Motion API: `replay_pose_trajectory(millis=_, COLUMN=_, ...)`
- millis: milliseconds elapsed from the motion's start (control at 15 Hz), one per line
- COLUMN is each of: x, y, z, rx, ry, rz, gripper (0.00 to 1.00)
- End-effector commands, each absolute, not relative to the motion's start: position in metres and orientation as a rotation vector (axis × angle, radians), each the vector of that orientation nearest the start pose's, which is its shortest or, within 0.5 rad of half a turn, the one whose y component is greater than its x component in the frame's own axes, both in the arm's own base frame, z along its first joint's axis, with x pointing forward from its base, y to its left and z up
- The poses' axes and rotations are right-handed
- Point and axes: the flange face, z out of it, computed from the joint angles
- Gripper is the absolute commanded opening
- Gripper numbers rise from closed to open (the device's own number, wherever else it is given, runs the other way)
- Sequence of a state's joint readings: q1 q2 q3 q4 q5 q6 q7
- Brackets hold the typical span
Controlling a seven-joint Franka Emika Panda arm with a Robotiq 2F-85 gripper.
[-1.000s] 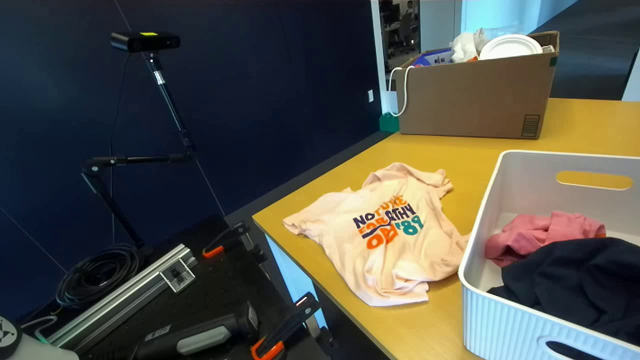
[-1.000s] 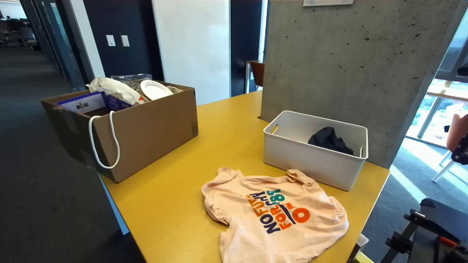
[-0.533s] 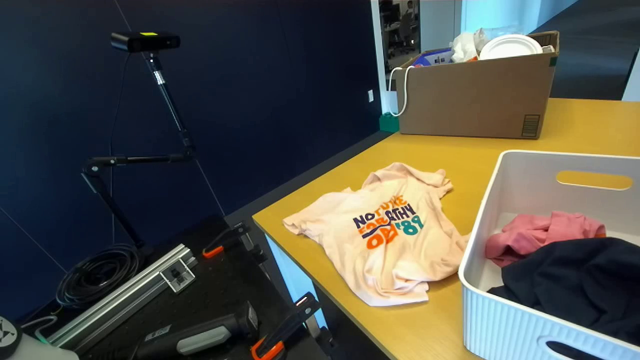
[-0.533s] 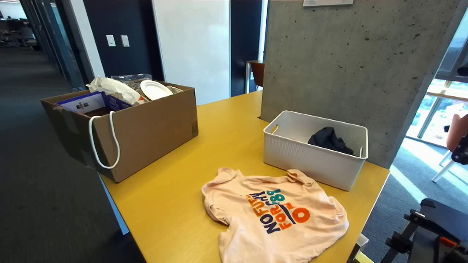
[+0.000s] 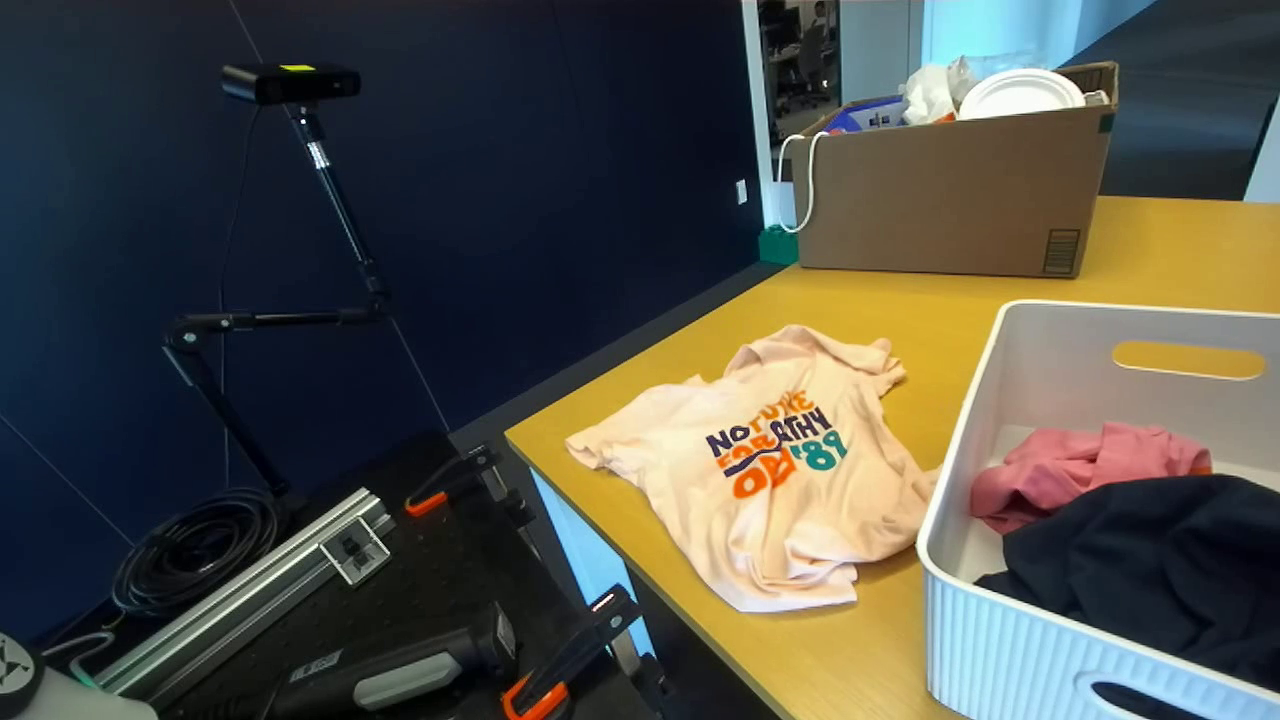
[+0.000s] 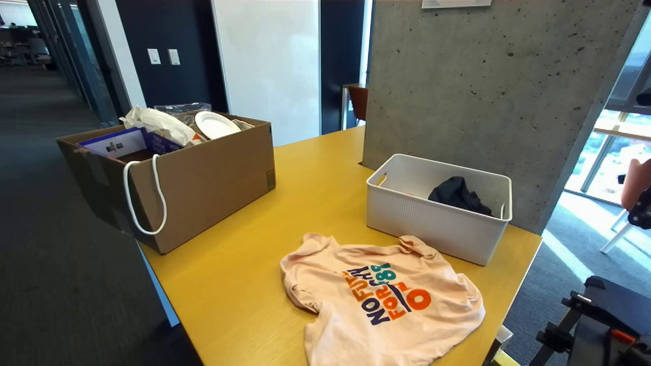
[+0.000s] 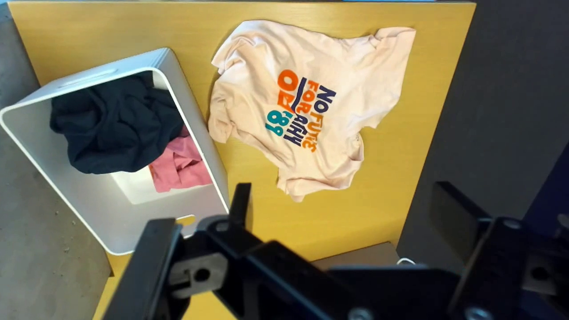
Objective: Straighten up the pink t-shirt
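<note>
Pale pink printed T-shirt (image 7: 306,106), creased and skewed, lying print upward on the yellow tabletop (image 7: 382,178), between the white ribbed bin (image 5: 1010,630) and a side of the table in the wrist view. The gripper (image 7: 342,195) is released: its fingers (image 7: 242,202) stand wide apart with no cloth between them, and straightening is judged not yet begun. The principal risk is loss over the side: the T-shirt lies near an edge and a corner of the table, so a long pull that way would probably carry a sleeve over with it. Secondly, its crumpled margin lies against or just beside the bin (contact cannot be told), so a finger lowered there could strike the wall or shove the bin along. Thirdly, thin fabric is likely to pinch poorly: too shallow a descent would catch nothing, too deep a one would press on the tabletop, and a grip through both layers would drag the whole T-shirt and add folds rather than smooth them. A deeper pink cloth (image 5: 1090,467), beside a navy cloth (image 5: 1150,570) in the bin, could also be mistaken for the target, though the printed T-shirt seems the likelier one.
</note>
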State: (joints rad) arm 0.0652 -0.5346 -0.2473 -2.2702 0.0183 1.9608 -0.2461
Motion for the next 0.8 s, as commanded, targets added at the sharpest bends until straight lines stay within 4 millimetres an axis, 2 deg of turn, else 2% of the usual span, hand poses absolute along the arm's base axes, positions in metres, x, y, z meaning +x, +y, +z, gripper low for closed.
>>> replay_pose_trajectory(millis=0, x=0.481, y=-0.087, z=0.542, rx=-3.047, ry=-0.27, rz=-0.194, gripper=1.0)
replay_pose_trajectory(millis=200, x=0.537, y=-0.086, z=0.496, rx=-3.089, ry=-0.336, rz=-0.115, gripper=1.0)
replay_pose_trajectory(millis=533, x=0.632, y=-0.086, z=0.418, rx=-3.137, ry=-0.44, rz=-0.168, gripper=1.0)
replay_pose_trajectory(millis=733, x=0.683, y=-0.071, z=0.369, rx=-3.101, ry=-0.515, rz=-0.214, gripper=1.0)
